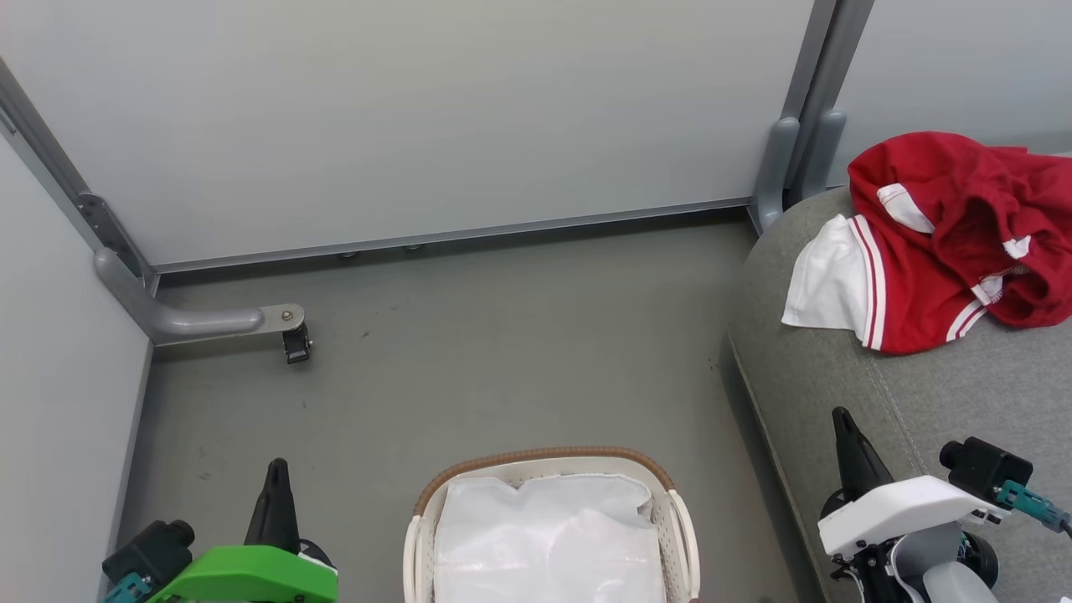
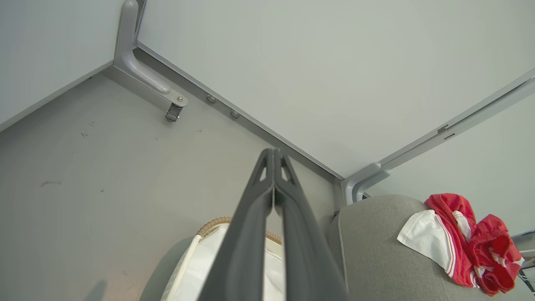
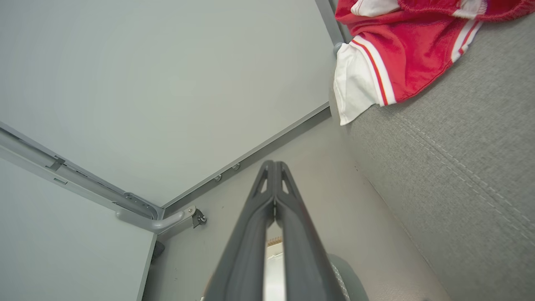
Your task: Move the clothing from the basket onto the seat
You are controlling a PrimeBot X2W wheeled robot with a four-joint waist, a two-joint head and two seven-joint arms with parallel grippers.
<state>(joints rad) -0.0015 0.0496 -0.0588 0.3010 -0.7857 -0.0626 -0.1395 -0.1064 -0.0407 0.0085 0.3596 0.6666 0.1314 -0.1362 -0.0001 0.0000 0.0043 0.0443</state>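
**Clothing on seat, basket looks emptied: watch the overhang**

Both my jaws are closed on nothing. Left gripper hangs over the floor left of the basket. Right gripper is over the seat, at its edge nearest the basket. Clothing sits bunched at the seat's far end, by the wall. In the basket I see the liner and no red. Its near part is cut off in the head view, so I can't rule out a piece there.

Risks, my read:
- White panel laps over the seat's rounded edge. A nudge or drag from my right arm could pull the pile off to the floor.
- Liner is white like the panel. A grab aimed at white in the basket would lift the liner, not clothing.
- Right gripper looks well above the seat. A low sideways sweep could catch the fabric.
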